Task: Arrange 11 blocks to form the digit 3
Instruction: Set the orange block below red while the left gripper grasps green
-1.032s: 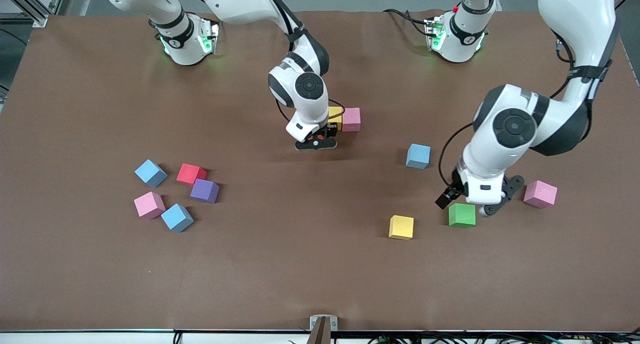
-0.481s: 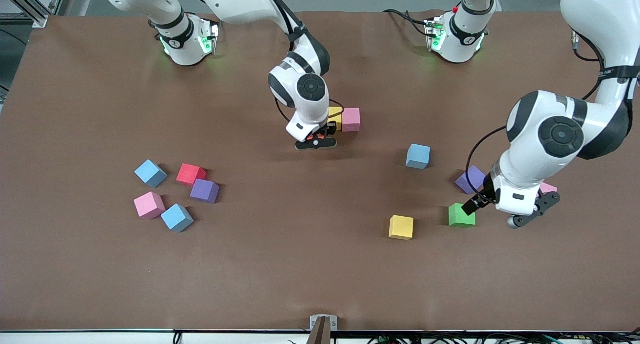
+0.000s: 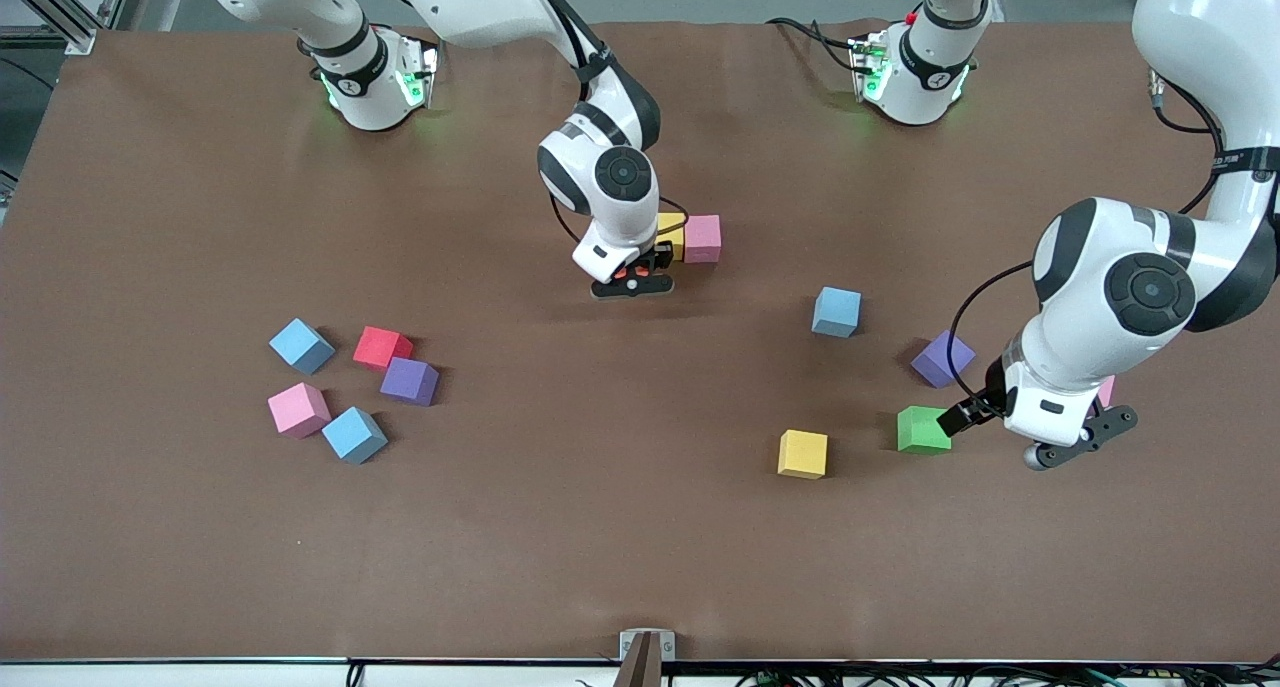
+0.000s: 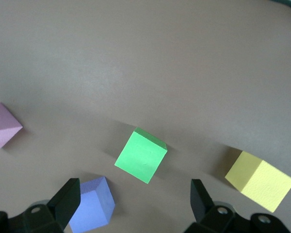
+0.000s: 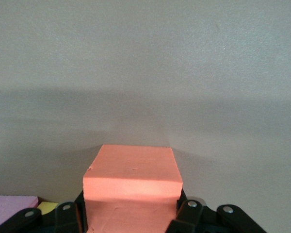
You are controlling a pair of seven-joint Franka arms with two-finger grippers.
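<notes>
Early in the build, to judge by the layout: only two or three cubes gathered mid-table, the rest scattered.

Toward the right arm's end of the brown table (image 3: 150, 547), a loose cluster: light blue matte cube (image 3: 301, 345), red cube (image 3: 382, 347), purple cube (image 3: 409, 381), pink cube (image 3: 299, 410) and a second light blue cube (image 3: 354, 434), all well apart from the build.

At mid-table, right gripper (image 3: 631, 280) low over the surface, fingers clenched on an orange-red foam cube (image 5: 132, 182), just beside a yellow cube (image 3: 672, 233) and a pink cube (image 3: 702, 238) that stand touching each other. Placing step in hand, it seems: next, seat the held cube flush against the yellow one, square to the row, then release and lift straight so nothing shifts.

Toward the left arm's end: a light blue cube (image 3: 837, 312), a yellow cube (image 3: 803, 454), a green cube (image 3: 923, 430), a purple cube (image 3: 942, 358), and a pink cube (image 3: 1106, 390) mostly hidden under the wrist. Left gripper (image 3: 1010, 437) in the air beside the green cube, fingers spread wide and empty. Green cube (image 4: 140, 155) between the fingertips' line in the wrist view, turned askew; likely next pick, calling for a descent with wrist rotated to meet flat faces.
</notes>
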